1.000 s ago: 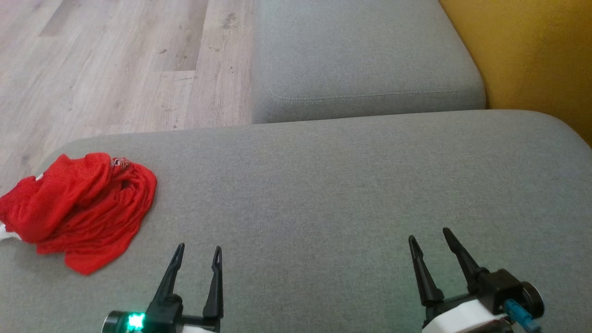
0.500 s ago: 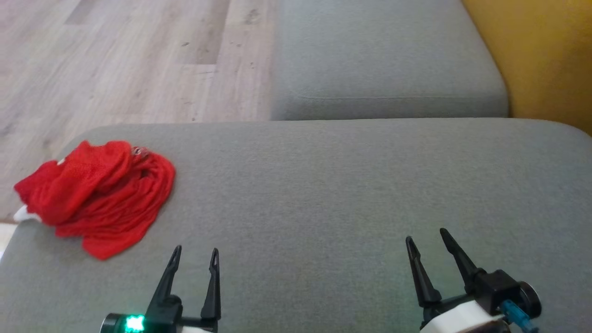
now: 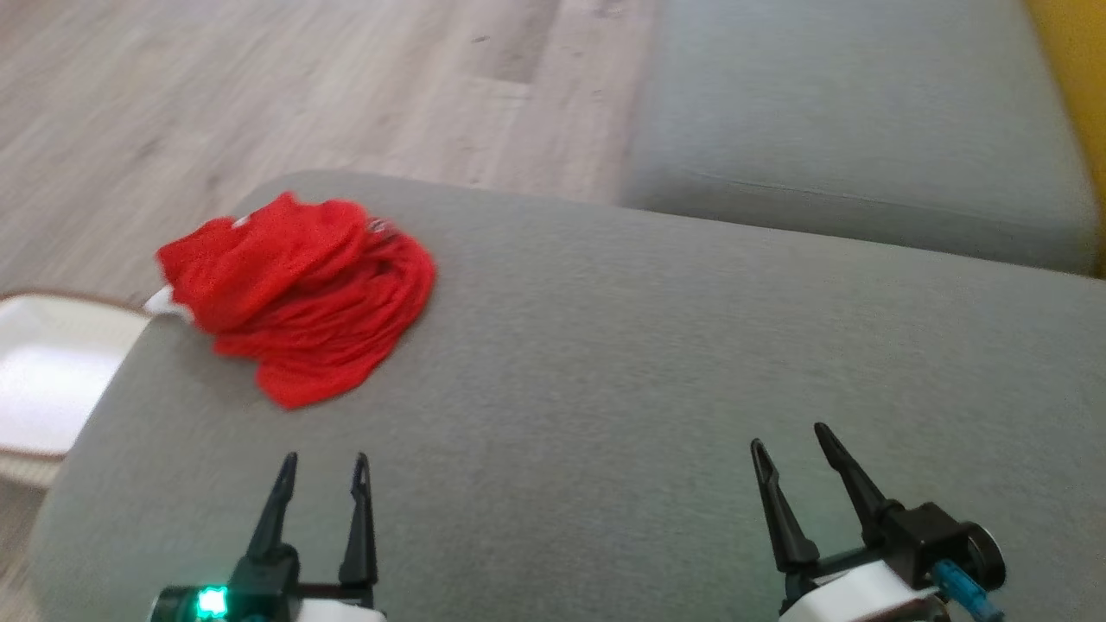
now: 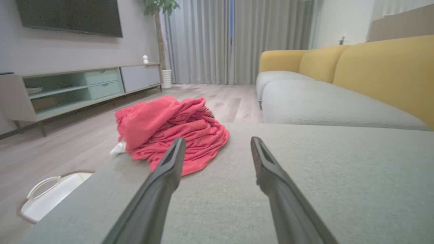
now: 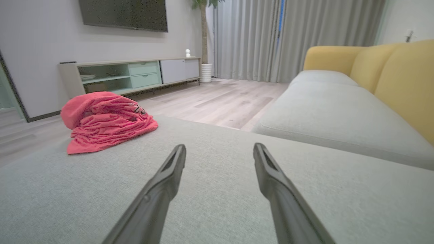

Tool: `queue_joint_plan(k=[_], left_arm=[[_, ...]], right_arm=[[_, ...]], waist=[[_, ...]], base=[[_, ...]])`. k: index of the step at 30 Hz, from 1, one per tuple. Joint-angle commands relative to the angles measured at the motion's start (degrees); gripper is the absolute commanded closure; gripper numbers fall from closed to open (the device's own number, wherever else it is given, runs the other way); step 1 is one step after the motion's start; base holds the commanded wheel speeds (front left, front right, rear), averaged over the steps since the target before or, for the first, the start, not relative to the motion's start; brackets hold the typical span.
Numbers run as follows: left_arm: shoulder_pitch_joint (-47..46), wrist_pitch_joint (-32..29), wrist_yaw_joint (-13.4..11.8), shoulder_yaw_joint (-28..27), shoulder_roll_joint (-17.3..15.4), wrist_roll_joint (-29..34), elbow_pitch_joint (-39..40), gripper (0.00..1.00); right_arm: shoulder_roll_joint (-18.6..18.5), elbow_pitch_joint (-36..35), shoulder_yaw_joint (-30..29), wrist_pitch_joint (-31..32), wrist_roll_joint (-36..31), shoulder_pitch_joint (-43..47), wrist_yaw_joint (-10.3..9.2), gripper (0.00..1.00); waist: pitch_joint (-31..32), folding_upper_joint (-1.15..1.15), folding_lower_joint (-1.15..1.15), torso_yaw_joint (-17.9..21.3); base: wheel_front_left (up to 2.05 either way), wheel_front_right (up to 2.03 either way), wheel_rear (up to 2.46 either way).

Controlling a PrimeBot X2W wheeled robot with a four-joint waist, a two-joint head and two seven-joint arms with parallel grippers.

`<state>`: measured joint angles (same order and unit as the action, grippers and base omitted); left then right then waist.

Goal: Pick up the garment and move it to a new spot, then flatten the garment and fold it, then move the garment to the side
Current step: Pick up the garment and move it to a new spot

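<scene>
**At the cushion's far-left corner: garment bunched, both arms empty**

Head view: the garment (image 3: 302, 294) lay as a red heap on the grey cushion (image 3: 648, 389), up at its far-left corner, with its left side right at the cushion's edge. The left gripper (image 3: 325, 460) sat near it, with the heap ahead and slightly left of the jaws. The right gripper (image 3: 790, 436) was well apart from it, over bare cushion on the right. Both sets of jaws stood wide with nothing between them. The left arm was clearly nearer, so my read is that it should make the pick. The heap had no clean long axis. One flap tailed toward the robot, probably the easiest bit to pinch. A white tub (image 3: 43, 380) stood on the floor (image 3: 259, 86) beside the cushion's left edge, and what showed of its inside looked bare.

Left wrist view: the garment (image 4: 169, 130) lay ahead and left of the finger line. Its near flap was just past the left fingertip and I couldn't confirm contact. The jaws were wide, with cushion between them. The tub (image 4: 51, 200) was low left, with a handle at its rim and nothing seen in it.

Right wrist view: the garment (image 5: 105, 122) was far off to the left, well clear of the wide jaws. The open shelf of the TV unit (image 5: 129, 74) behind held items too small to tell.

Risk, as I judged it: the heap sat at the edge, so a shove instead of a pinch could tip it toward the tub.
</scene>
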<state>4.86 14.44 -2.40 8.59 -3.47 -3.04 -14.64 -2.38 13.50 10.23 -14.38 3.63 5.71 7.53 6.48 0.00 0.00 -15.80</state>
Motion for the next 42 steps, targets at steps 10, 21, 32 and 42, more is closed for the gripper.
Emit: queue_joint_plan(k=[10, 21, 32, 42], left_arm=[[-5.13, 0.56, 0.58, -4.9, -0.45, -0.26, 2.34, 0.0], [-3.24, 0.56, 0.01, -6.53, 0.21, -1.01, 6.18, 0.0], [-13.11, 0.56, 4.22, -5.93, -2.45, 0.52, 6.83, 0.0], [-43.24, 0.51, 7.84, -8.36, -7.05, -2.76, -7.05, 0.0]], right_arm=[[-0.5, -2.52, 0.52, -0.62, 0.35, -3.66, -0.04, 0.0], [-0.5, -1.09, 2.23, -0.62, -0.65, -7.14, -0.04, 0.0], [-0.74, -2.05, 0.06, -0.62, -4.0, -5.9, -0.04, 0.0], [-10.21, -6.02, 1.87, -0.62, -6.61, -12.22, -0.04, 0.0]], waist=[[-2.75, 0.0, 0.0, -9.71], [-5.32, 0.0, 0.0, -11.87], [-8.91, 0.0, 0.0, -14.32], [-24.02, 0.0, 0.0, -12.86]], base=[[0.0, 0.0, 0.0], [0.0, 0.0, 0.0], [0.0, 0.0, 0.0], [0.0, 0.0, 0.0]])
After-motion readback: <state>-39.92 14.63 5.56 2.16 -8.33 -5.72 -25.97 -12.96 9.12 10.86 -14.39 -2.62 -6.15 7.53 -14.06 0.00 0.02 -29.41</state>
